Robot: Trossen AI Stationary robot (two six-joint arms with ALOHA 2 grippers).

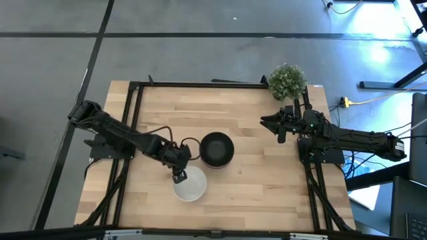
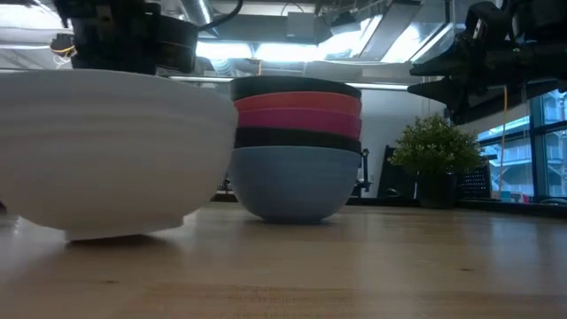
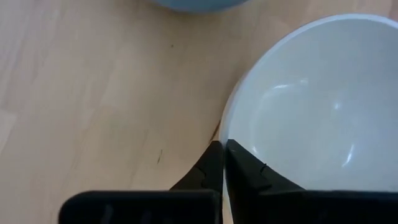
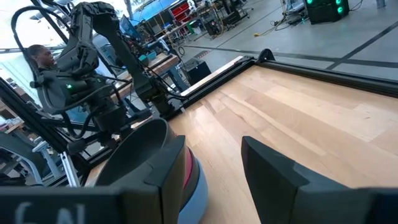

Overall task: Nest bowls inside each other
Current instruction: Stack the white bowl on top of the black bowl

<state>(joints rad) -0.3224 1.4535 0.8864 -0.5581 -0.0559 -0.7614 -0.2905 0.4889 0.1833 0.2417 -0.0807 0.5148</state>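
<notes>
A white bowl (image 1: 189, 185) hangs near the table's near edge, with its base (image 2: 124, 230) just off the wood. My left gripper (image 1: 179, 175) is shut on its rim on the left side. Just beyond it, a stack of bowls (image 1: 217, 149) rests on the table: blue at the bottom (image 2: 297, 186), then black, magenta-pink and red, with black on top. My right gripper (image 1: 270, 123) is open and empty, above the table to the right of the stack. My left gripper pinches the white bowl's rim (image 3: 227, 127), with one finger inside the bowl (image 3: 252, 168) and one outside (image 3: 208, 165). The fingers come from above, pointing down, on the bowl's left side. The bowl hangs slightly tilted with its base just off the table.
A small green potted plant (image 1: 287, 81) stands at the table's far right corner. A black frame (image 1: 200, 84) runs along the table's far and side edges. Bare wood lies between the stack and my right gripper, and along the near edge to the right.
</notes>
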